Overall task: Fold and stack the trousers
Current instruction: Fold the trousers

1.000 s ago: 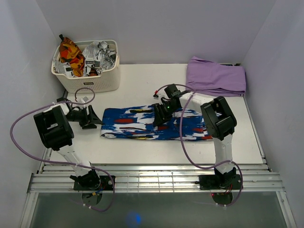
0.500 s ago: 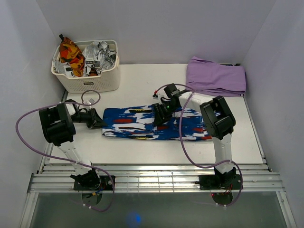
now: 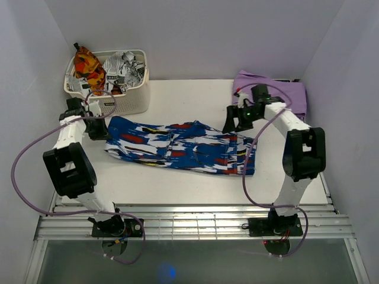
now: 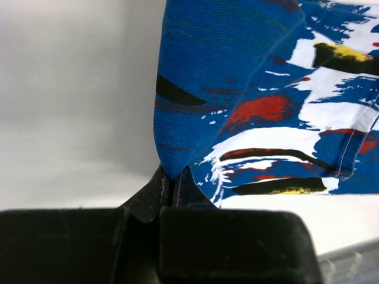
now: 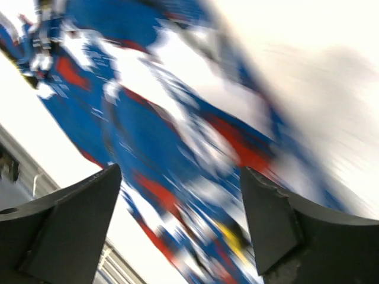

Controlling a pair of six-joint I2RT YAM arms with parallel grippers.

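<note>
The trousers (image 3: pixel 183 148), bright blue with white, red, black and yellow streaks, lie rumpled across the middle of the table. My left gripper (image 3: pixel 102 130) is at their left end, shut on a blue corner of the cloth. In the left wrist view the jaws of that gripper (image 4: pixel 173 177) pinch the trousers (image 4: pixel 266 89), which spread away to the right. My right gripper (image 3: pixel 233 122) hangs open just above the trousers' right end, near the back. In the right wrist view this gripper (image 5: pixel 179 177) has nothing between its fingers, and the trousers (image 5: pixel 154 118) pass blurred beneath it.
A white basket (image 3: pixel 118 105) at the back left holds orange-red and black-and-white clothes (image 3: pixel 89 68). A folded lilac garment (image 3: pixel 272 97) lies at the back right, close behind the right gripper. Walls close in left, right and back. A slatted rail (image 3: pixel 189 225) runs along the near edge.
The left gripper has shut on the trousers' left end and pulled it back and to the left. The right gripper has let go, opened and moved to the back right. The trousers now lie rumpled.
</note>
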